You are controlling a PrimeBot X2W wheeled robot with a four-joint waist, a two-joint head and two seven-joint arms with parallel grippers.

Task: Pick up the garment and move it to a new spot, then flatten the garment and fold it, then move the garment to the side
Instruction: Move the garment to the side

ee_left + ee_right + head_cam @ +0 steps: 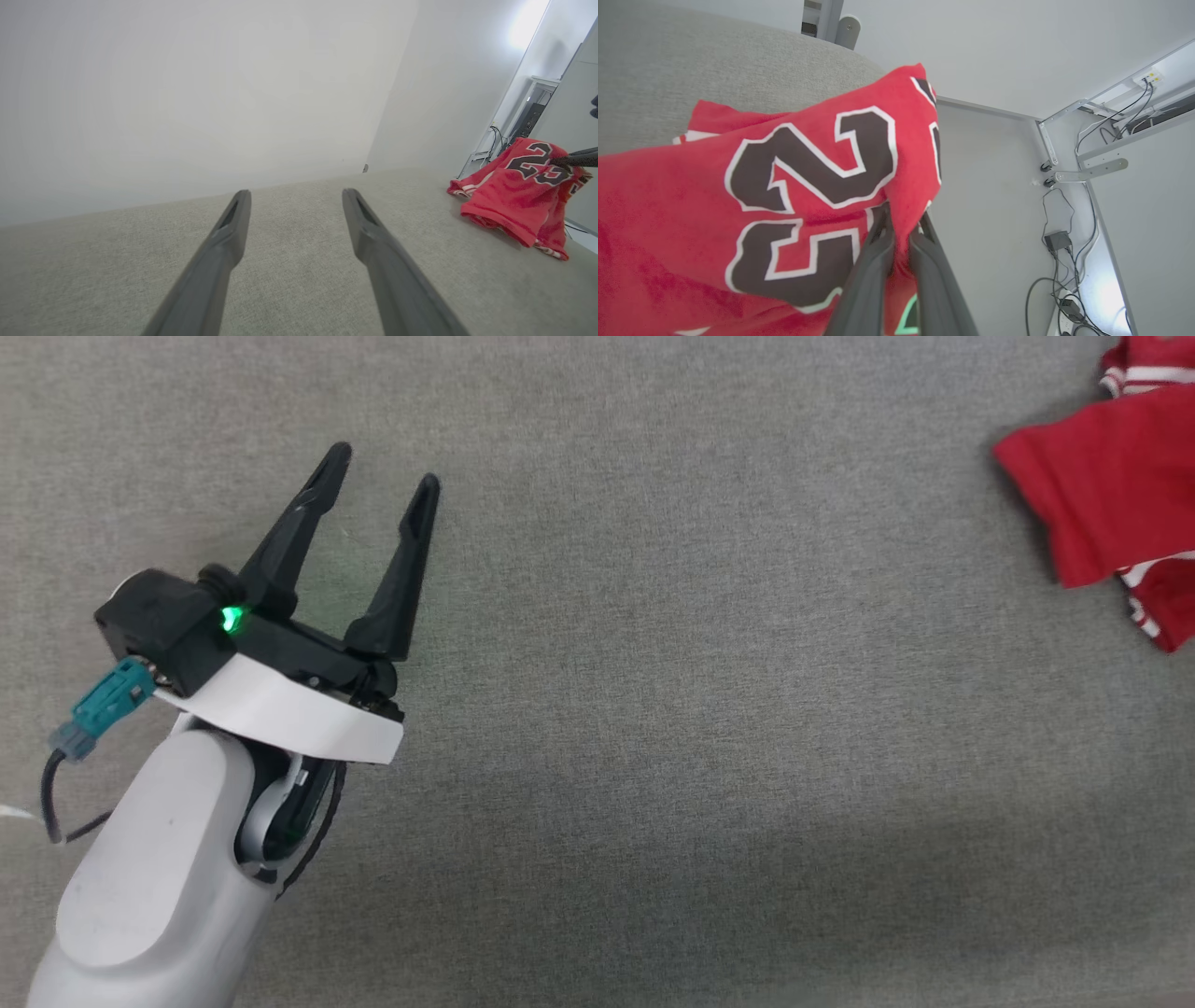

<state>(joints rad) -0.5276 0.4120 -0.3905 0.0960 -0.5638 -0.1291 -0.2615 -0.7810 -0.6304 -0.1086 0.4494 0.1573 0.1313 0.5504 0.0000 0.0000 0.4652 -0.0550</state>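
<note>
The garment [1111, 504], a red jersey with striped trim, sits bunched at the right edge of the head view on the grey table [653, 709]. In the right wrist view my right gripper [903, 219] is shut on a fold of the garment [784, 186] next to its black "23" lettering, lifting that part. The left wrist view shows the garment [518, 200] raised in a heap at the right, with the right gripper's fingers [577, 159] pinching its top. My left gripper [383, 476] hovers open over bare table at the left, far from the garment, nothing between its fingers [224, 242].
Grey fabric covers the table [303, 261] across the whole middle. Past the table's far edge are a white wall [187, 93], a shelf frame and cables [1064, 252] on the floor at the right side.
</note>
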